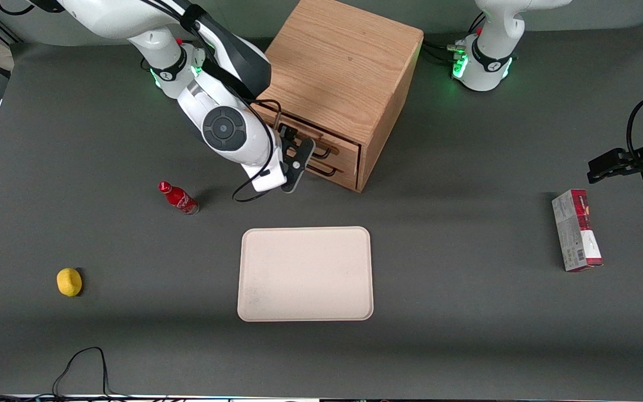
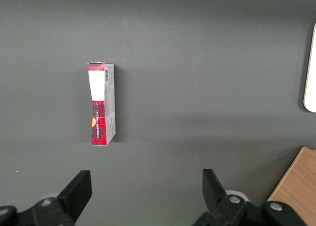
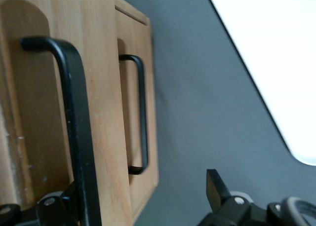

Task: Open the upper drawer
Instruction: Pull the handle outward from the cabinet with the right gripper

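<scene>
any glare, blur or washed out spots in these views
Right wrist view: the tray is blown out to plain white, and the upper drawer's handle close to the lens is soft; the end effector straddles it, fingers open. Front view: even light, soft shadows beside the cabinet and bottle. Left wrist view: flat, no glare on the box.

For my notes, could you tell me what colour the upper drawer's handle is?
Black, clearest in the right wrist view: handle on the upper drawer, gripper at it.
</scene>
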Robot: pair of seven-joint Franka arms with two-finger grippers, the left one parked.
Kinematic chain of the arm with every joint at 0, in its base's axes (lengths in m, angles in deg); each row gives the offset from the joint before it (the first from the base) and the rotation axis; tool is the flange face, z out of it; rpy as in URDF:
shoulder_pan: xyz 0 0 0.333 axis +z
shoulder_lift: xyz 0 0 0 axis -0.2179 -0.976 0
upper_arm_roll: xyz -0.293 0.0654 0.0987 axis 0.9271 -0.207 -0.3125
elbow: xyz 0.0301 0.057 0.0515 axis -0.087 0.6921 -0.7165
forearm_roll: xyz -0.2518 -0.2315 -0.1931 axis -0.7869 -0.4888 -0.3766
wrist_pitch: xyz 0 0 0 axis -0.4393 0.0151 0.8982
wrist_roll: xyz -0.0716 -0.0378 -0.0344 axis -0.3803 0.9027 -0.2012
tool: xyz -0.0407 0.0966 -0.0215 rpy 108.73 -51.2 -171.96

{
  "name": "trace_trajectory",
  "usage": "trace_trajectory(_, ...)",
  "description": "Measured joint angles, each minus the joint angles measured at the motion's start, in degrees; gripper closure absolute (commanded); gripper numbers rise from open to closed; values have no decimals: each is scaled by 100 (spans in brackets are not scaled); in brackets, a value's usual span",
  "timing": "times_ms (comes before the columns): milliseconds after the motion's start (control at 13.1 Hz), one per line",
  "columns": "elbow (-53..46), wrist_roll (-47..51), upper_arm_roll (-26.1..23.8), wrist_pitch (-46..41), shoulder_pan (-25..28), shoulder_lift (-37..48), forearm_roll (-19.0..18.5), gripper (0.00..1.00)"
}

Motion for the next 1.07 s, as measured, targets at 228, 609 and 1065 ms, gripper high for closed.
trace_trajectory(228, -89, -25, 29, 64, -66, -101, -279, 0)
trace_trajectory(609, -522, -456, 461, 68, -80, -295, -319, 0)
trace_trajectory(1065, -998, -856, 849, 64, -84, -534, -318, 0)
